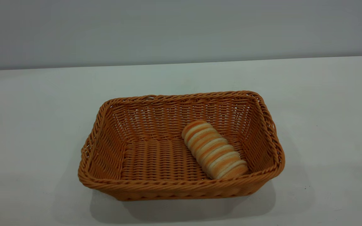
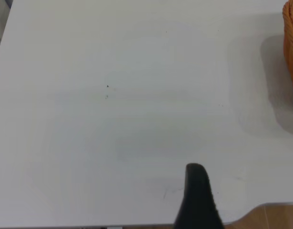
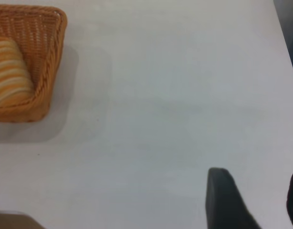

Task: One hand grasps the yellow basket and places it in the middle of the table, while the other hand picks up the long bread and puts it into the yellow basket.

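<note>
1. basket [image 1: 181,185]: mid-table [image 1: 30,125], upright.
2. bread [image 1: 214,149]: lying inside basket, right half.
3. left gripper [image 2: 198,200]: above bare table, off basket; finger state unclear.
4. right gripper [image 3: 253,200]: above bare table, fingers apart, empty.

Even, soft overhead light w/ no glare: the basket [image 1: 181,185] drops a faint shadow on the table [image 1: 325,125], lower centre; wrist views slightly blurred.
</note>
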